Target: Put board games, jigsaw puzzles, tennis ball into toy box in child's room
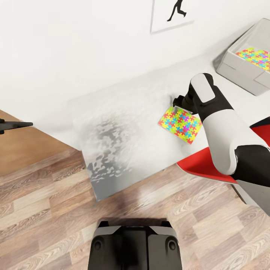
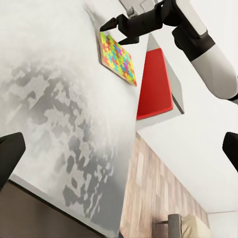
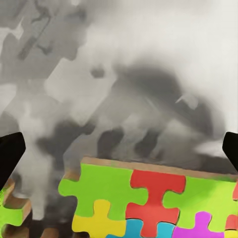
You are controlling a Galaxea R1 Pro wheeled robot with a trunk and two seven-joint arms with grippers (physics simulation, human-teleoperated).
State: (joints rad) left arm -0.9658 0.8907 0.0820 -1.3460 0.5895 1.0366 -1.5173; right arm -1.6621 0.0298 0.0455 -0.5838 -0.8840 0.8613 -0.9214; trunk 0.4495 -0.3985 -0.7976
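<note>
One jigsaw puzzle is held over the pale table, near its front edge. My right gripper holds the puzzle at its far edge, its fingers wide apart. In the right wrist view that puzzle sits at the spread fingertips. The toy box stands at the back right with a second jigsaw puzzle inside. My left gripper hangs open at the far left, off the table; its wrist view shows the puzzle and the right gripper.
A red chair seat is tucked against the table's front under my right arm. An upright brown panel stands beyond the table on the left. A black silhouette picture hangs on the white wall. Wood floor lies in front.
</note>
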